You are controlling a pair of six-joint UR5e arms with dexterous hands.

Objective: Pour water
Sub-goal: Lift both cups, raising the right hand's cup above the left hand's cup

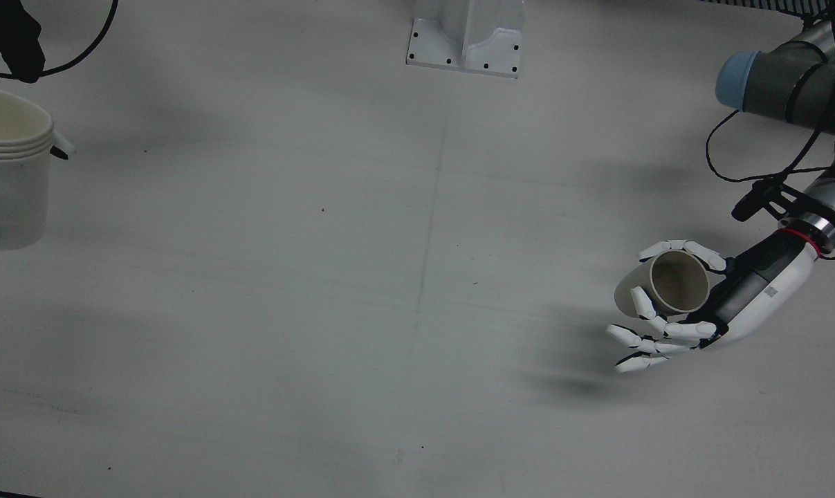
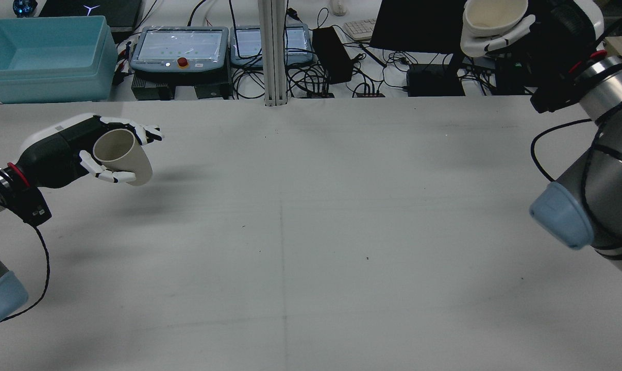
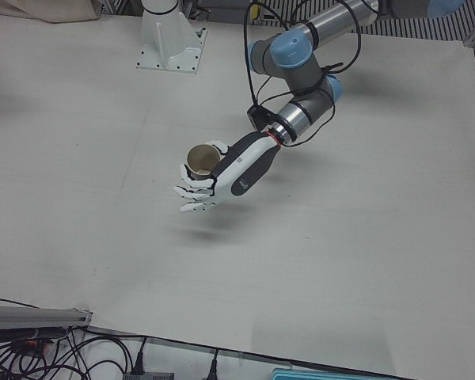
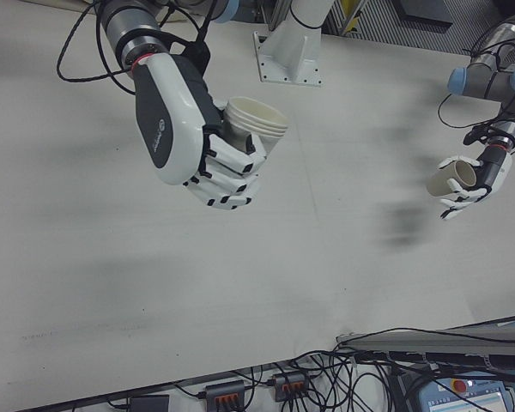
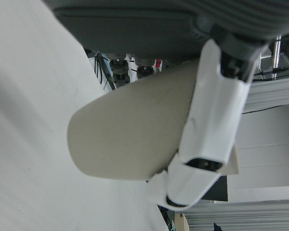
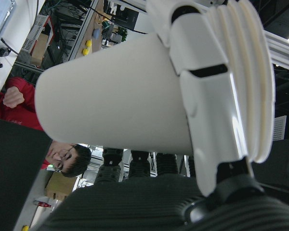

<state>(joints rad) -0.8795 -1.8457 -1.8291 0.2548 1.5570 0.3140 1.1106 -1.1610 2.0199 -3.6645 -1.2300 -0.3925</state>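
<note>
My left hand (image 2: 66, 149) is shut on a single beige paper cup (image 2: 122, 157) and holds it roughly upright above the table, its mouth facing up. The same hand (image 1: 725, 301) and cup (image 1: 673, 282) show in the front view, and the cup's side fills the left hand view (image 5: 130, 139). My right hand (image 4: 184, 129) is shut on a stack of nested white paper cups (image 4: 253, 124), raised high over the table's other side. In the rear view the stack (image 2: 496, 15) stands roughly upright in the hand (image 2: 496, 44). I cannot see any water.
The white pedestal base (image 1: 465, 41) stands at the table's robot side. Beyond the far edge are a blue bin (image 2: 43, 56), teach pendants (image 2: 179, 46) and cables. A person (image 6: 62, 159) shows in the right hand view.
</note>
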